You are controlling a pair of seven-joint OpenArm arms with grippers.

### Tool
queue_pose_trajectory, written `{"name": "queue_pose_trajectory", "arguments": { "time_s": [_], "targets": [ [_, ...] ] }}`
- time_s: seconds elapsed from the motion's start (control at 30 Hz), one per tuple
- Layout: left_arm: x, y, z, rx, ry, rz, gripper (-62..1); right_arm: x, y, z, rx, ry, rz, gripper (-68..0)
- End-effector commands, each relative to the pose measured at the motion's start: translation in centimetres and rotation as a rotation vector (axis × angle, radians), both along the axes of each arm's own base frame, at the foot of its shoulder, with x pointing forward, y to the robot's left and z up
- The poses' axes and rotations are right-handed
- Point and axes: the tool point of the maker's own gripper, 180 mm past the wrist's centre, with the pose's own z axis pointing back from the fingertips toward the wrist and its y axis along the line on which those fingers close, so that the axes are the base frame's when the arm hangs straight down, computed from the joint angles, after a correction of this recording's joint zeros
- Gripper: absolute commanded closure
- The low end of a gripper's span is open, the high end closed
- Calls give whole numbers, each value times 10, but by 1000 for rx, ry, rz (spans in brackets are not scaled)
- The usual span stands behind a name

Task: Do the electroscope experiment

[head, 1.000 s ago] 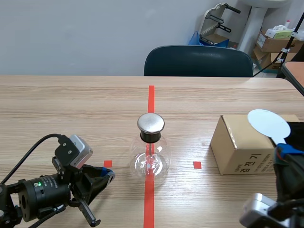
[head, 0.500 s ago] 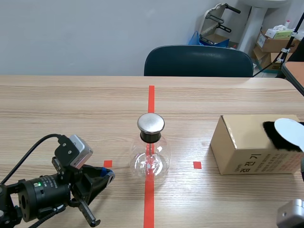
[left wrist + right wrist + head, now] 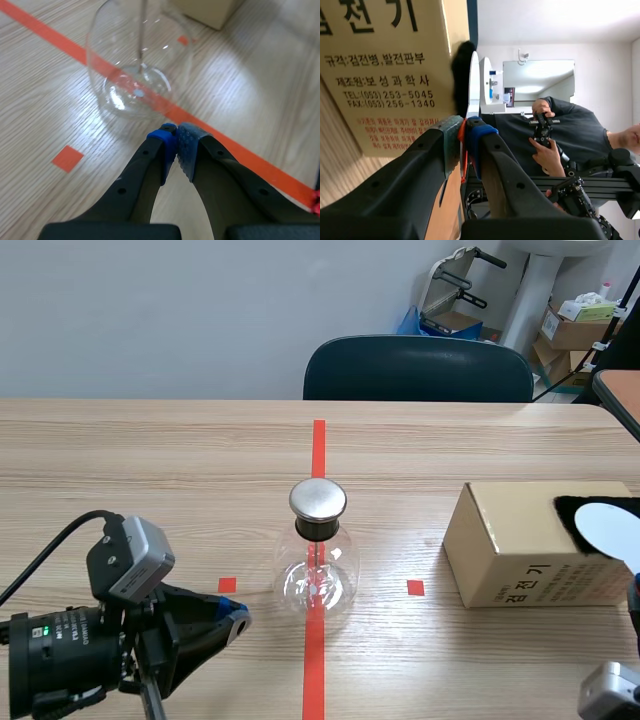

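Note:
The glass electroscope flask [image 3: 318, 575] with its round metal cap [image 3: 318, 499] stands on the red centre line. My left gripper [image 3: 235, 612] is low on the table to the flask's near left, shut on nothing. In the left wrist view its tips [image 3: 175, 140] meet just short of the flask's base [image 3: 137, 90]. A white disc [image 3: 612, 530] lies against a black fur patch [image 3: 572, 510] on top of the cardboard box [image 3: 510, 545]. My right gripper [image 3: 462, 131] is shut on the disc's thin orange handle [image 3: 463, 150], with the disc [image 3: 474, 80] edge-on ahead of it.
A dark chair [image 3: 418, 368] stands behind the table's far edge. Small red squares [image 3: 415, 587] mark the table on either side of the flask. In the right wrist view a person [image 3: 570, 135] stands beyond the box.
The white disc came down and to the right from above the box onto the black fur. My left arm's body shifted slightly to the left; its tips stayed near the flask.

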Motion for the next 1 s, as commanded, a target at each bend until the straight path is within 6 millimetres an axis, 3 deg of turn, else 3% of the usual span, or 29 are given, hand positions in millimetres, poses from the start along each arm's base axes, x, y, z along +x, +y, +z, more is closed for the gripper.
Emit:
{"name": "queue_pose_trajectory", "arguments": {
  "time_s": [0.0,0.27,0.47,0.67,0.87,0.97],
  "targets": [
    [-10,-8,10,-41,-3,-22,-42,3,-12,14,-66,-59,-18,-8],
    [-29,-4,23,-28,-2,-73,-42,2,-18,9,-108,-35,-26,-8],
    [-32,-1,31,-13,-14,-98,-42,-2,8,7,-106,-21,136,-8],
    [-49,-16,44,-71,1,-125,-43,5,-35,12,-118,-36,-93,-8],
    [-65,-20,82,-229,-57,-79,-43,2,0,5,-117,-5,106,-8],
    [-65,-17,92,-272,-89,-33,-42,6,-27,7,-124,-9,-46,-8]
  ]
}}
